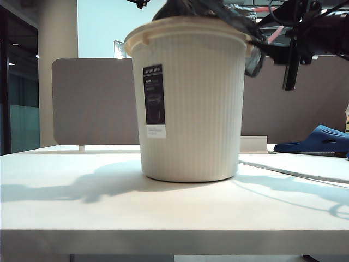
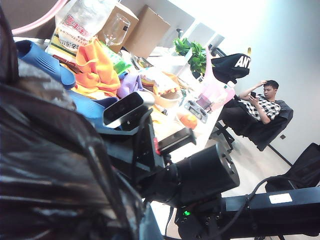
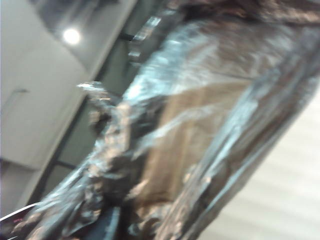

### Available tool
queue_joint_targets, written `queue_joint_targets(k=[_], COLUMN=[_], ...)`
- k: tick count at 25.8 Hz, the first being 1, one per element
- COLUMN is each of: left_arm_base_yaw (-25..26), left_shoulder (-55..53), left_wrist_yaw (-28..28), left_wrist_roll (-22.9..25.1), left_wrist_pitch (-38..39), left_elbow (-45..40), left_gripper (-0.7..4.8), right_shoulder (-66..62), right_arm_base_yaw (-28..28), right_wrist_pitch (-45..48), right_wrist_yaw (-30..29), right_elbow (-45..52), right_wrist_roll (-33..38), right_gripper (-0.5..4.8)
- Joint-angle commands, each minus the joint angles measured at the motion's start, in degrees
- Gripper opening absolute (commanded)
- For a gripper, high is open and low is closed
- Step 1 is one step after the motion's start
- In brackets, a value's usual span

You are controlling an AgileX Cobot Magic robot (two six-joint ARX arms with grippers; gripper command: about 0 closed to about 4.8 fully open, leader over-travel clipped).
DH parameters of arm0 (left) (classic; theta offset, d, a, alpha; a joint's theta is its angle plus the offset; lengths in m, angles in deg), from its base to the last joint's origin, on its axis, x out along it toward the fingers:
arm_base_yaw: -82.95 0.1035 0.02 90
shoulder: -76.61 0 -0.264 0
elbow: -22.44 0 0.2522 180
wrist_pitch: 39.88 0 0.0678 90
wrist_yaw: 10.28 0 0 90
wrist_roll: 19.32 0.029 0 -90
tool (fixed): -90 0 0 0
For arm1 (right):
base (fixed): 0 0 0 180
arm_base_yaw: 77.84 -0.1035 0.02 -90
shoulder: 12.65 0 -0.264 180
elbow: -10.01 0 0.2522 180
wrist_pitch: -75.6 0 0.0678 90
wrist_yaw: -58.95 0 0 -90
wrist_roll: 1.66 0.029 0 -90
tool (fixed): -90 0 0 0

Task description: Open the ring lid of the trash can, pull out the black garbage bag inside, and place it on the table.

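The table [image 1: 82,218] runs white and flat out from its thick front edge, and the trash can [image 1: 191,109] stands upright near its middle, label facing the camera. The black garbage bag [image 1: 240,24] bulges above the can's rim and spills over its right side. Just right of that rim the right gripper [image 1: 260,46] reaches into the hanging plastic — whether its jaws pinch the film cannot be told. The left gripper is out of sight, closed. A blue slipper [image 1: 322,139] lies farther back, right of the can; a grey-brown partition panel [image 1: 92,103] stands behind the can.
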Motion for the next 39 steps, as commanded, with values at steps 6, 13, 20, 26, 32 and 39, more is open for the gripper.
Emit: queue_joint_targets(k=[6,13,20,26,32,39], left_arm_base_yaw=[-0.1,-0.1,-0.1,-0.1,-0.1,-0.1], left_shoulder=[0.2,0.2,0.2,0.2,0.2,0.2], left_wrist_yaw=[-0.6,-0.6,-0.2,-0.2,-0.2,-0.2], left_wrist_roll=[0.4,0.4,0.6,0.6,0.6,0.9], left_wrist_pitch=[-0.4,0.2,0.2,0.2,0.2,0.2], left_elbow=[0.3,0.3,0.3,0.3,0.3,0.2], left_gripper=[-0.06,-0.06,-0.06,-0.06,-0.06,-0.06], right_shoulder=[0.4,0.5,0.6,0.6,0.6,0.6], right_arm_base_yaw=[0.2,3.6,4.2,4.2,4.1,4.1], right_wrist_pitch=[-1.0,0.7,1.4,2.5,4.7,5.4], right_wrist_yaw=[-0.7,-3.4,-4.0,-3.6,-3.6,-3.9], right_elbow=[-0.2,-0.2,-0.3,-0.4,-0.4,-0.4], right_wrist_roll=[-1.9,-1.0,-0.7,0.5,1.6,1.5], right_gripper=[1.37,1.45,1.44,1.44,0.85,-0.01])
